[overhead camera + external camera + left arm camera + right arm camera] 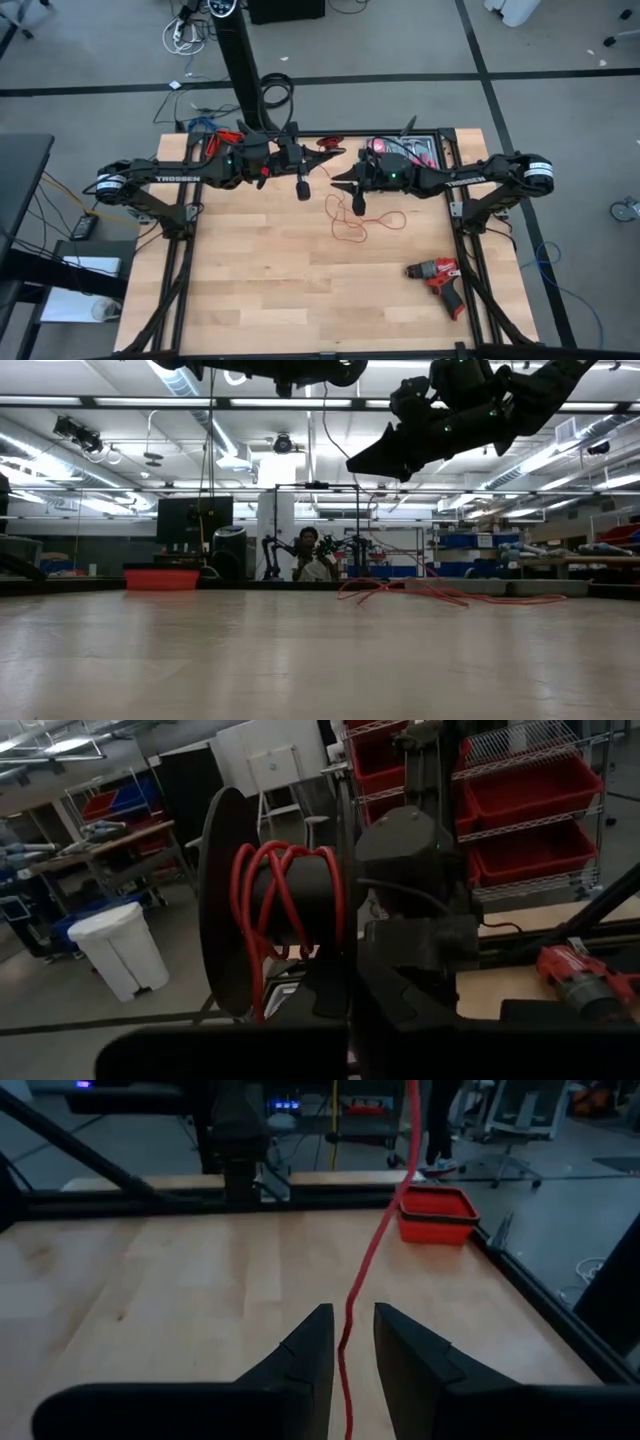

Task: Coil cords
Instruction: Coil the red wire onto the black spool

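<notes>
From above, I count two dark arms of mine, one drill and one thin red cord. My left gripper [303,188] hangs near twelve o'clock of the pale wooden table [250,290], its fingers clenched tight. My right gripper [358,200] hangs just beside it toward one o'clock, over the loose red cord [347,228], which loops on the planks near the table's middle. The red-and-black drill [440,280] lies well apart, toward four o'clock.

At table height, the cord [440,596] sprawls low across the far boards in thin wavy strands. One shallow red tray [161,578] stands at the far edge; I cannot see what it holds. A person [313,560] sits beyond the table.

From my left wrist, red cord [285,890] wraps in several turns around a dark round spool; the drill [585,982] shows blurred, probably lying on its side.

From my right wrist, my two tapered dark fingers [300,1360] stand apart with the cord [372,1260] running between them; whether they pinch it I cannot tell. One rectangular red tray [437,1215] sits at the table's corner.
</notes>
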Motion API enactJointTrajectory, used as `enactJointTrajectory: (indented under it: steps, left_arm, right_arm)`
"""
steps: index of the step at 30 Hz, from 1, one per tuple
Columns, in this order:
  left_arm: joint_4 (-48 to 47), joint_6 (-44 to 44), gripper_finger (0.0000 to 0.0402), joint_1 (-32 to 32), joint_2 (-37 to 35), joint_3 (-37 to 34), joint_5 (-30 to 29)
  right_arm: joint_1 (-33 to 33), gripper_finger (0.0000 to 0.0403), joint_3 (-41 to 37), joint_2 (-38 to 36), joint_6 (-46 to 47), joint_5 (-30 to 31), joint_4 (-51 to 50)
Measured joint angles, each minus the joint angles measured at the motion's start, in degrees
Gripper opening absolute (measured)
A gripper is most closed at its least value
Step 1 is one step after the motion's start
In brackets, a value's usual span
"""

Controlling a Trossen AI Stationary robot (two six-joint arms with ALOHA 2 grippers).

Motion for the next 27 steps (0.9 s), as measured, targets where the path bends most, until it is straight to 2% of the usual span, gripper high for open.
enactJointTrajectory:
  steps: [18,23,27]
  left_arm:
    - [1.3,0.0,0.0001,0.0,0.02,-0.09,0.0]
    - [1.9,0.0,0.0001,0.0,0.02,-0.11,-0.02]
    - [1.97,0.0,0.0001,0.0,0.02,-0.11,-0.01]
  right_arm:
    - [-0.04,0.0071,0.0,0.07,0.06,0.62,0.13]
    - [-0.04,0.0051,0.0,0.07,0.07,0.79,0.16]
    - [-0.04,0.0019,0.0,0.07,0.07,0.79,0.09]
